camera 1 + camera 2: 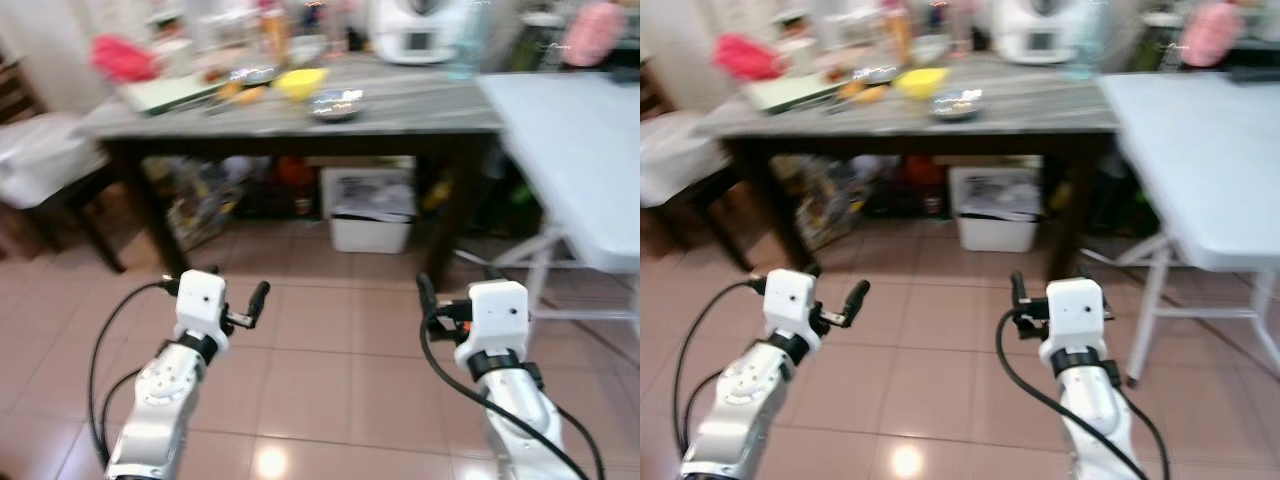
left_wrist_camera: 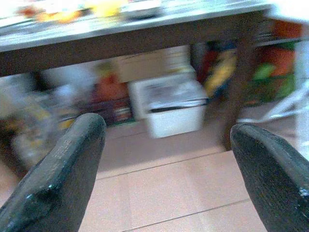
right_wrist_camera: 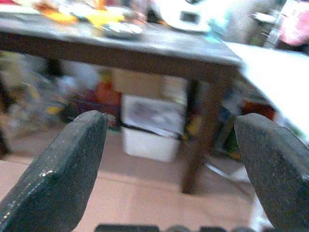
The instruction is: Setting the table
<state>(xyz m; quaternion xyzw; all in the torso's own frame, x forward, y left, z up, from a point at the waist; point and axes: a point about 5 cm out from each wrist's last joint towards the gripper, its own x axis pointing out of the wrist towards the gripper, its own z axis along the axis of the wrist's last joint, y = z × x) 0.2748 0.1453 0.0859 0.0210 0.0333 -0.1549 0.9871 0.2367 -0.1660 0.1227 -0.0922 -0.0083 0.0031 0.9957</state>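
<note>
Two silver arms reach forward over a pink tiled floor (image 1: 320,360) in the left eye view, which is somewhat blurred; the left gripper (image 1: 232,292) and the right gripper (image 1: 440,296) both hover high above the tiles, well short of the dark wooden table (image 1: 420,112) ahead. On that table sit a yellow bowl (image 1: 300,82), a small metal dish (image 1: 336,103) just beside it, a tray (image 1: 165,93) toward the left end and a white kitchen appliance (image 1: 420,30) at the back. Under the table stands a white bin (image 1: 372,210) among blurred clutter. A white folding table (image 1: 575,150) fills the right side, its corner near the dark table's right end, and a chair with a pale cushion (image 1: 40,160) stands at the far left. The right eye view gives the same scene, with the yellow bowl and metal dish near the table's middle. In the left wrist view, the left gripper's fingers (image 2: 63,183) stand wide apart with nothing between them, pointing at the white bin beneath the table. In the right wrist view, the right gripper's fingers (image 3: 67,179) are likewise spread wide and empty, aimed at the table's right leg (image 3: 198,135) and the bin beside it.
</note>
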